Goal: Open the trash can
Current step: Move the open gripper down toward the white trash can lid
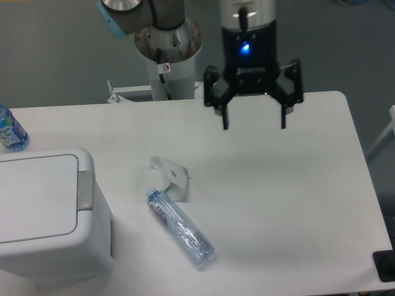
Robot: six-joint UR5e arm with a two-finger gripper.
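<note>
The trash can [43, 216] is a big white boxy bin at the front left of the table, its flat lid down. A light grey push tab [84, 189] sits on its right rim. My gripper [253, 125] hangs open above the back middle of the table, fingers pointing down and spread wide with nothing between them. It is far to the right of the trash can and well above the tabletop.
A clear plastic bottle [180, 227] lies on its side near the table's middle, with crumpled white wrapping [170, 173] just behind it. A blue-labelled bottle [10, 130] stands at the far left edge. The arm's base column [168, 58] rises behind the table.
</note>
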